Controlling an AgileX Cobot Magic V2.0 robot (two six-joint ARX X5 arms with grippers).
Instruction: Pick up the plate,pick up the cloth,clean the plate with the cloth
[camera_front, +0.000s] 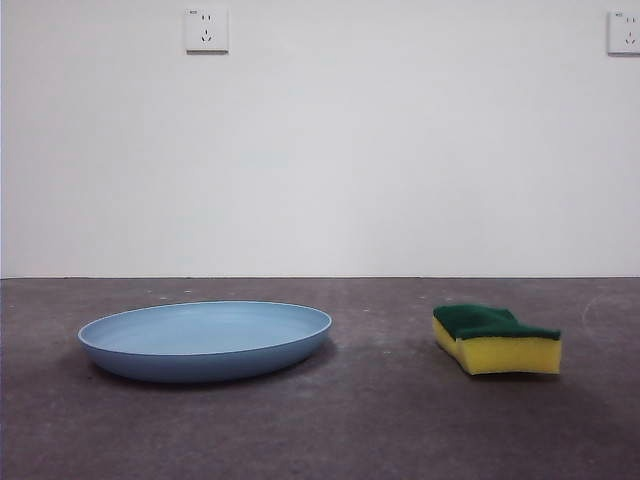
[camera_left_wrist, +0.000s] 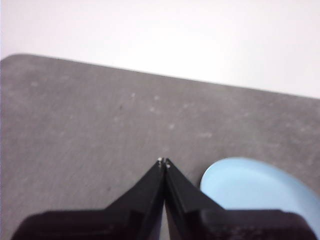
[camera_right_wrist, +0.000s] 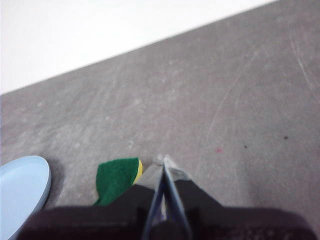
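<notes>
The light-blue plate (camera_front: 205, 338) lies flat on the dark grey table at the left of the front view. To its right rests the cloth (camera_front: 497, 338), a yellow sponge block with a green scouring layer on top. Neither arm shows in the front view. My left gripper (camera_left_wrist: 164, 161) is shut with nothing in it and hovers above the table, with the plate (camera_left_wrist: 260, 186) beside its jaws. My right gripper (camera_right_wrist: 163, 160) is also shut and empty, raised above the table, with the cloth (camera_right_wrist: 116, 178) just beside it and the plate (camera_right_wrist: 22, 187) further off.
A white wall rises behind the table's far edge (camera_front: 320, 277), with two power sockets (camera_front: 206, 30) high up. Bare table stretches between the plate and the cloth and in front of both.
</notes>
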